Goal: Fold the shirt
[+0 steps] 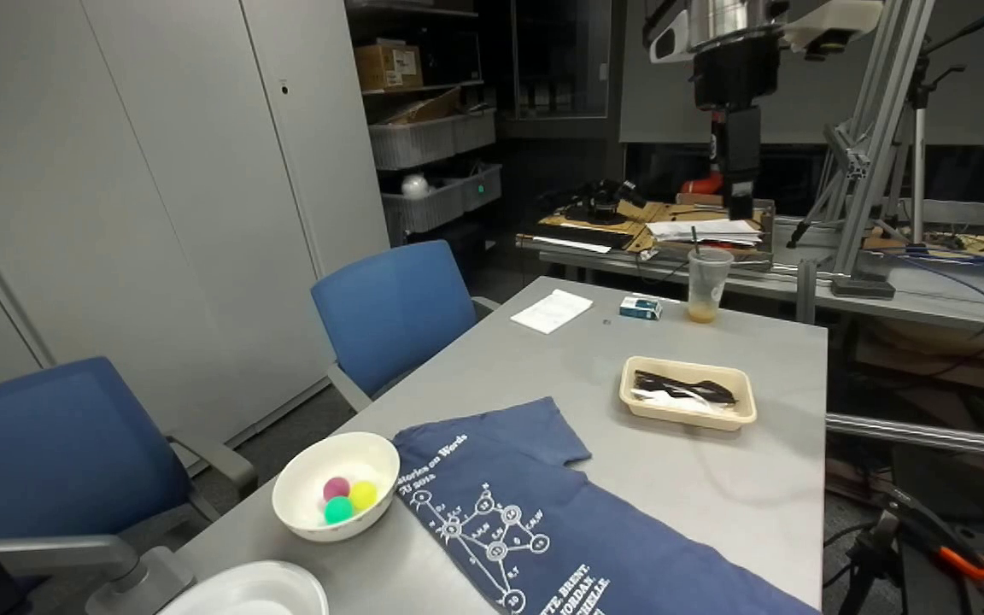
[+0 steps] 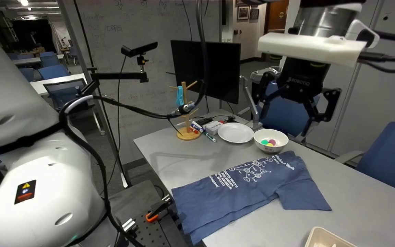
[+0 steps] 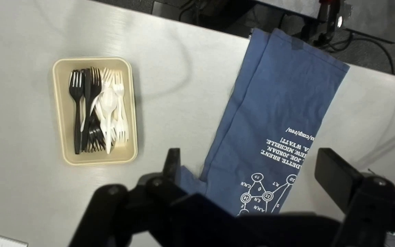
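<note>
The navy shirt [image 1: 620, 534] lies on the grey table with its white graphic and lettering facing up. It shows in both exterior views [image 2: 231, 202] and in the wrist view [image 3: 269, 103]. It looks folded in half lengthwise: the print is cut off along one long edge, and one sleeve [image 2: 300, 195] sticks out on the opposite side. Two layers show along that side. The hem end reaches slightly past the table edge. My gripper [image 2: 284, 121] is high above the table, fingers wide apart with nothing between them. In the wrist view the gripper [image 3: 254, 168] hides the collar end.
A white bowl [image 1: 295, 504] with colored balls stands by the collar end. A cutlery tray [image 3: 58, 113] sits beyond the sleeve side. A white plate [image 2: 235, 133], markers, a wooden stand [image 2: 188, 133] and a monitor [image 2: 206, 68] are at one end; a cup [image 1: 708, 286] at the other.
</note>
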Robot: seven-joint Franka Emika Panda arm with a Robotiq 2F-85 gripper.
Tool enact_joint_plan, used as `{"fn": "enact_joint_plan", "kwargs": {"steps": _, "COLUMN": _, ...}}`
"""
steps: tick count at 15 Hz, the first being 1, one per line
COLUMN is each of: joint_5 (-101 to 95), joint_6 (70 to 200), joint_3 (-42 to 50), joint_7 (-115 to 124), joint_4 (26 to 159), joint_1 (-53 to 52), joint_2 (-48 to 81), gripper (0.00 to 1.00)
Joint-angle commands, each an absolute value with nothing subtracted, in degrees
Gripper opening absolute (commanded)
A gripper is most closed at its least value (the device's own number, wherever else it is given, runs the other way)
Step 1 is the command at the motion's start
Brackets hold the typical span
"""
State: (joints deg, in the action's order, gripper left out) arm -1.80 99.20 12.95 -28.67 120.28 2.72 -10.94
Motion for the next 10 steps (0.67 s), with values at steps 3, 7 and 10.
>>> {"fn": "enact_joint_plan", "kwargs": {"steps": 3, "joint_5": -2.8, "joint_6": 110.2, "joint_3": 7.8, "joint_7": -21.2, "joint_4": 117.4, "joint_1": 2.7, "joint_2": 0.6, "gripper": 1.0}}
{"fn": "enact_joint_plan", "kwargs": {"steps": 7, "joint_5": -2.9, "joint_6": 117.5, "joint_3": 4.9, "joint_7": -15.2, "joint_4": 116.9, "joint_1": 2.5, "joint_2": 7.2, "gripper": 1.0}}
{"fn": "enact_joint_plan", "kwargs": {"steps": 10, "joint_5": -3.1, "joint_6": 120.0, "joint_3": 3.8, "joint_7": -11.5, "joint_4": 119.3, "joint_1": 2.4, "joint_2": 9.0, "gripper": 1.0}}
